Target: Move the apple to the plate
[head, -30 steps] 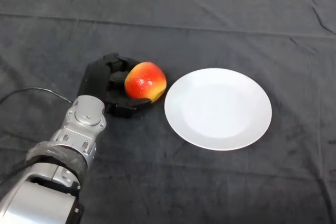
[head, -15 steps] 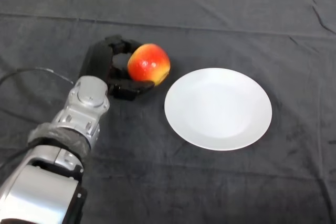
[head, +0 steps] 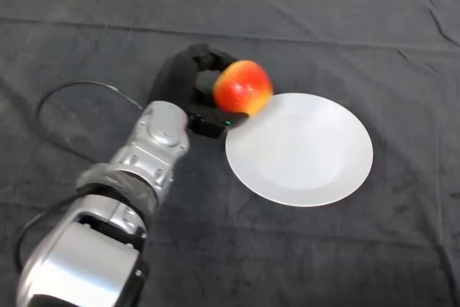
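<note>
Red-and-yellow apple (head: 243, 88) is gripped in the left hand (head: 192, 88), fingers curled round it, and it looks lifted off the cloth, right at the plate's (head: 316, 170) left rim, toward the table's far edge. So I'd say pickup is done and the carry is most of the way; what's left is getting it over the middle of the white plate and letting go. Nothing else sits on the dark cloth (head: 86, 34), and nothing blocks the path.
</note>
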`<state>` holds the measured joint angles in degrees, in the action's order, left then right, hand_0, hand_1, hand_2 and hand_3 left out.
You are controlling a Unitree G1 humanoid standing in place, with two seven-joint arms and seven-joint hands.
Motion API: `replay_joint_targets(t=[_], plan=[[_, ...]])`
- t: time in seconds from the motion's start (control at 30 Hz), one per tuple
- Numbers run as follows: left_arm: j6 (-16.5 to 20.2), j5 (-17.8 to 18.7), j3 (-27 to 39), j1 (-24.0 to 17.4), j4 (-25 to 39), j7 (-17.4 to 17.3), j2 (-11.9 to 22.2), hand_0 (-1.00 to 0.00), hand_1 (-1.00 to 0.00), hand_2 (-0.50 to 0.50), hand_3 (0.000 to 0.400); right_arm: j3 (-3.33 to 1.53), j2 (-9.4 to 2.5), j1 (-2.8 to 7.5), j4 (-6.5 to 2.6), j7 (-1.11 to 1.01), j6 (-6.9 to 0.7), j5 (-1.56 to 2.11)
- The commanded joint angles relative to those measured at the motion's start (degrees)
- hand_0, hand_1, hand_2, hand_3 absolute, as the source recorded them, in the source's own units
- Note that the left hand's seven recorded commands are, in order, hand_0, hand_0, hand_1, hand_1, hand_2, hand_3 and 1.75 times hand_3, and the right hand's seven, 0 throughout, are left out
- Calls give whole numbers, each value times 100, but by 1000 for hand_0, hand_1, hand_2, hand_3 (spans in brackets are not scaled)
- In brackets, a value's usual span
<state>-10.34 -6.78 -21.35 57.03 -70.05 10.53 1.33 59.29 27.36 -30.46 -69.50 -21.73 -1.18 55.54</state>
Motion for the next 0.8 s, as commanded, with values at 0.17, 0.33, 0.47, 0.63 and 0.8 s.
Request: replay_joint_targets(t=[0.17,0.33,0.47,0.63,0.8], plan=[[-252,34,-516,534,39,-199,-111,-1000,-1000,0,400,91,70,-163,132,-17,33,149],[-360,175,-1022,461,164,-266,-133,-1000,-1000,0,400,92,71,-164,129,-19,33,149],[-454,267,-1393,376,269,-315,-66,-1000,-1000,0,400,93,72,-165,126,-21,34,150],[-524,312,-1792,277,367,-337,38,-1000,-1000,0,400,93,73,-165,124,-22,34,150],[-528,261,-2135,205,406,-299,140,-1000,-1000,0,400,94,74,-166,121,-24,35,150]])
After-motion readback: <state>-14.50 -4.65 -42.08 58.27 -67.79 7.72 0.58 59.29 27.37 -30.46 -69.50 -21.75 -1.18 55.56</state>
